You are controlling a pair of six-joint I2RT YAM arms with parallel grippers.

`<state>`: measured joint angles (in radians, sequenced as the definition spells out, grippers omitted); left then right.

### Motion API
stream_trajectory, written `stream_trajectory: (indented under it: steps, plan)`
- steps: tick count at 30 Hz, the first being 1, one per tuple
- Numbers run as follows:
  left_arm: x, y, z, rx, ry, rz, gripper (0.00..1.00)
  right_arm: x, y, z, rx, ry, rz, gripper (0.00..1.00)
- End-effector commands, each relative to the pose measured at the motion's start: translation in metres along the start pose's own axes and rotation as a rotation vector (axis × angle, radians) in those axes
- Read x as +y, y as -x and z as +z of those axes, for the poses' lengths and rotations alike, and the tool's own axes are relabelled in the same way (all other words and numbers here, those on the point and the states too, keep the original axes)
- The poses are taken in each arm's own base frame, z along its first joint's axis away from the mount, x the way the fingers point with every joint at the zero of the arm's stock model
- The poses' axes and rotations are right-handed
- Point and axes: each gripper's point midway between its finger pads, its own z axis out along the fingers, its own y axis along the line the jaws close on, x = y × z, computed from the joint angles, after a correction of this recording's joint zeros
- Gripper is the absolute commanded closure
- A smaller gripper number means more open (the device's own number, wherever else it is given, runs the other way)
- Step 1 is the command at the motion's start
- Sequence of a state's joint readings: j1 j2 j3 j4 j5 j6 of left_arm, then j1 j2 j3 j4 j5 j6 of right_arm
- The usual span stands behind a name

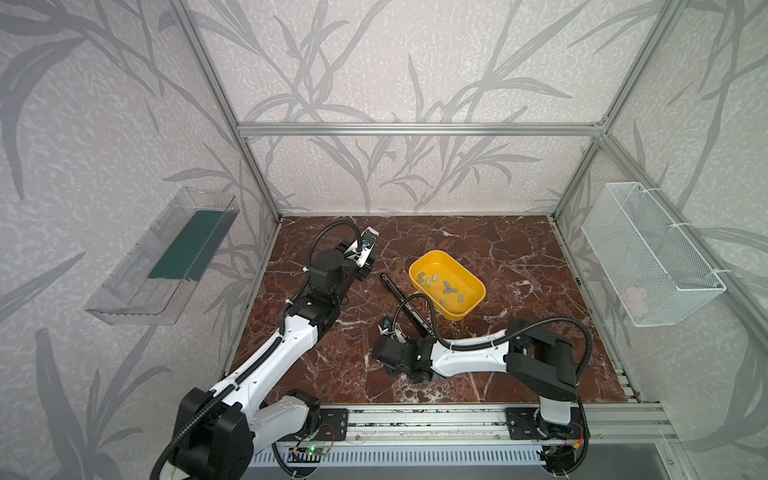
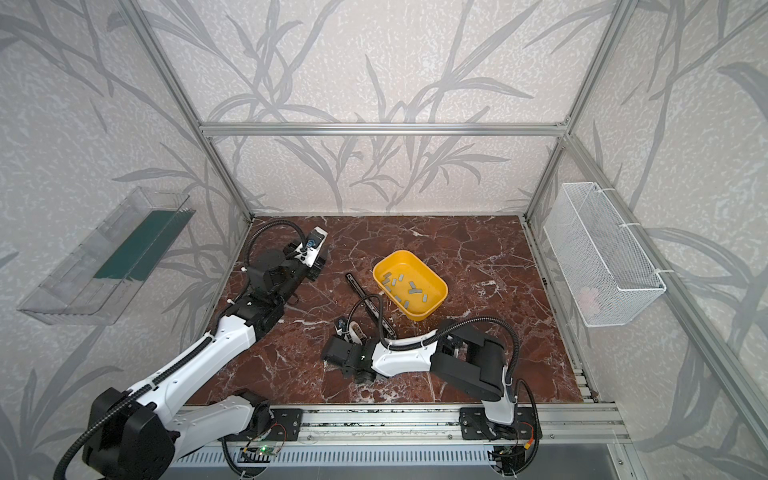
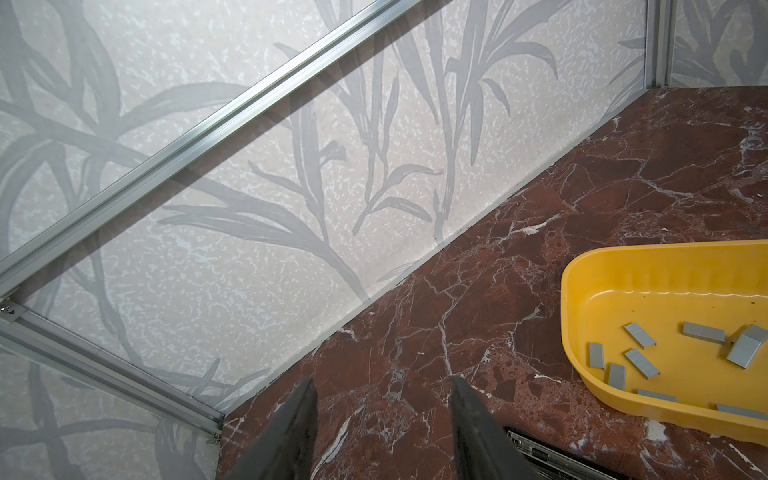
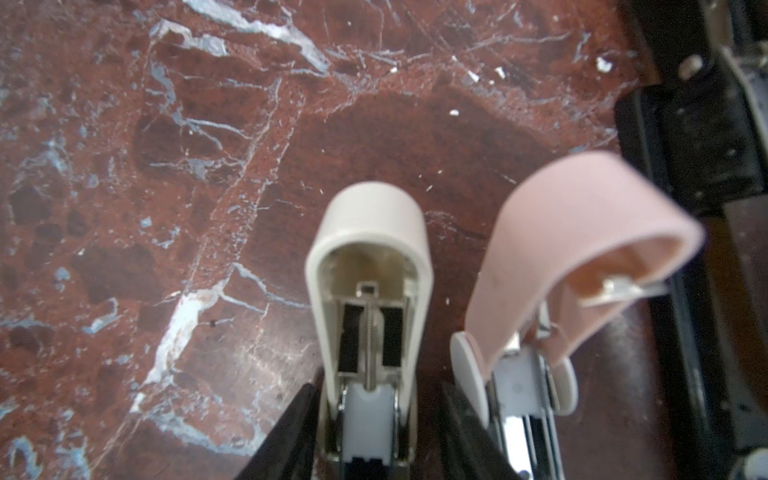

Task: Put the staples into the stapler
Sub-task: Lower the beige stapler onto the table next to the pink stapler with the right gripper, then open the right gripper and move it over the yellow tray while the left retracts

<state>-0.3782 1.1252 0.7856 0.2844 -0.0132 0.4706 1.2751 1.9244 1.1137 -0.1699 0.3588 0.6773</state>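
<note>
Staples (image 1: 446, 291) lie flat in yellow tray (image 1: 434, 259), right of centre, long axes scattered every way. Cream mini stapler (image 4: 370, 257) hinged open between right gripper (image 4: 378, 390) jaws, nose pointing far; grip unclear. Left gripper (image 3: 382, 415) jaws apart, empty.

staples (image 1: 446, 289) in tray (image 1: 459, 316), long stapler (image 1: 399, 296) just L

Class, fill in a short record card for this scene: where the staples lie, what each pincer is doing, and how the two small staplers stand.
staples: loose strips inside the yellow tray
left pincer: open, holding nothing
right pincer: astride the cream stapler; grip unclear
cream stapler: opened up, inside showing
pink stapler: beside the cream one, outside the jaws
</note>
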Motion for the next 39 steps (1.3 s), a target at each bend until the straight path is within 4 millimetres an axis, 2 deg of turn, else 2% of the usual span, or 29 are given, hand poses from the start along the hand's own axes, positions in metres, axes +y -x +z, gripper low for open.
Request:
stream_trajectory:
  steps: [1, 7, 13, 16, 20, 26, 29, 31, 33, 35, 37, 39]
  plan:
    - [0.012, 0.024, -0.005, -0.065, 0.026, -0.019, 0.47, -0.012, -0.007, 0.0, 0.035, -0.039, -0.019, 0.49]
    - [0.012, 0.023, -0.005, -0.06, 0.021, -0.018, 0.47, -0.006, 0.005, -0.014, -0.006, 0.007, -0.024, 0.49]
    - [0.011, 0.022, -0.005, -0.058, 0.019, -0.019, 0.47, 0.007, 0.024, -0.046, -0.123, 0.126, -0.078, 0.48]
    - [0.011, 0.022, -0.005, -0.054, 0.017, -0.018, 0.47, 0.005, 0.035, -0.065, -0.208, 0.171, -0.079, 0.48]
    - [0.011, 0.023, -0.005, -0.059, 0.016, -0.021, 0.47, -0.007, 0.049, -0.087, -0.314, 0.166, -0.092, 0.52]
    - [0.012, 0.025, -0.006, -0.064, 0.021, -0.033, 0.47, -0.044, 0.073, -0.124, -0.464, 0.063, -0.086, 0.67]
    - [0.025, 0.031, -0.006, -0.05, 0.065, -0.118, 0.45, -0.072, 0.083, -0.14, -0.518, 0.004, -0.051, 0.73]
    - [0.04, 0.041, -0.008, -0.023, 0.1, -0.236, 0.41, -0.094, 0.088, -0.147, -0.535, -0.027, -0.01, 0.74]
    - [0.059, 0.053, -0.01, 0.015, 0.157, -0.438, 0.38, -0.122, 0.093, -0.157, -0.529, -0.102, 0.055, 0.73]
    - [0.072, 0.06, -0.012, 0.043, 0.208, -0.646, 0.34, -0.15, 0.089, -0.166, -0.455, -0.157, 0.2, 0.74]
    - [0.073, 0.059, -0.014, 0.072, 0.215, -0.827, 0.3, -0.146, 0.088, -0.169, -0.371, -0.067, 0.241, 0.74]
    - [0.059, 0.043, -0.022, 0.112, 0.192, -1.008, 0.25, -0.159, 0.091, -0.169, -0.368, -0.091, 0.272, 0.73]
